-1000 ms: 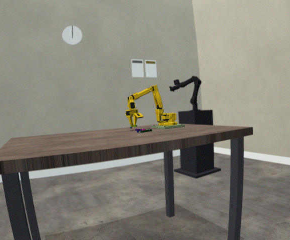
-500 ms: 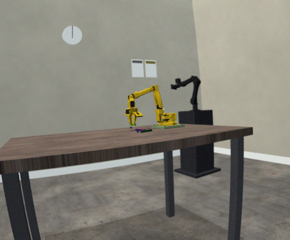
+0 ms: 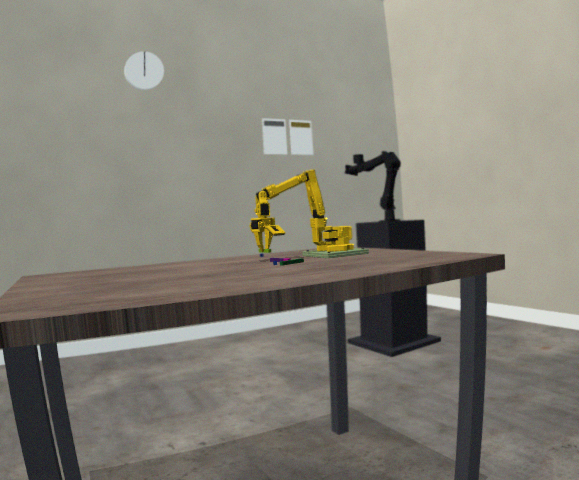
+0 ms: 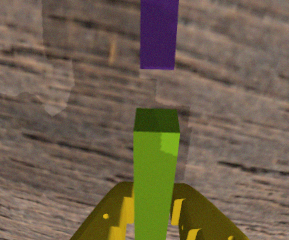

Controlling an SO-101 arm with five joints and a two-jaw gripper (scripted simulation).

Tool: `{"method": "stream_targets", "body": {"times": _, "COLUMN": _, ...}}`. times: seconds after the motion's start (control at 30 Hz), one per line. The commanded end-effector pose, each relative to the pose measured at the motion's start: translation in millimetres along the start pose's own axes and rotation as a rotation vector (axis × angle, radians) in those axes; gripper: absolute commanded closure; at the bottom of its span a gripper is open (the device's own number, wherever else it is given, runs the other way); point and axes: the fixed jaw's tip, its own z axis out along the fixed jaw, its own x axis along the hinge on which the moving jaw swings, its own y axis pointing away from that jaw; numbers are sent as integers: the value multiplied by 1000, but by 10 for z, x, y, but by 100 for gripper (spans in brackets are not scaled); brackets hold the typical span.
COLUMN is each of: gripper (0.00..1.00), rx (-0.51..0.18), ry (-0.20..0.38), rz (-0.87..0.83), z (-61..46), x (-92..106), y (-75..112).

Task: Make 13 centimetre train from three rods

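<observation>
My gripper (image 4: pixel 154 227) is shut on a lime rod (image 4: pixel 155 180) and holds it above the table, its free end pointing away from me. A purple rod (image 4: pixel 160 14) lies flat on the wood straight ahead, in line with the lime rod, with a gap between their ends in the wrist view. In the exterior view the gripper (image 3: pixel 263 246) hangs just above the table, left of a small cluster of rods: purple (image 3: pixel 278 259), magenta (image 3: pixel 286 259) and green (image 3: pixel 292 261).
The arm's base plate (image 3: pixel 335 252) sits at the table's far edge, right of the rods. A black robot arm on a dark pedestal (image 3: pixel 390 232) stands behind the table.
</observation>
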Motion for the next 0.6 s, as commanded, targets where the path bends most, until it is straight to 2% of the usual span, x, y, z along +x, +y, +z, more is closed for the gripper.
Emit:
{"method": "stream_targets", "body": {"times": 0.0, "gripper": 100, "rx": 0, "ry": -1, "rz": 0, "z": 38, "x": 8, "y": 13}}
{"method": "stream_targets", "body": {"times": 0.3, "gripper": 100, "rx": 0, "ry": -1, "rz": 0, "z": 120, "x": 7, "y": 15}}
{"method": "stream_targets", "body": {"times": 0.57, "gripper": 100, "rx": 0, "ry": -1, "rz": 0, "z": 137, "x": 6, "y": 16}}
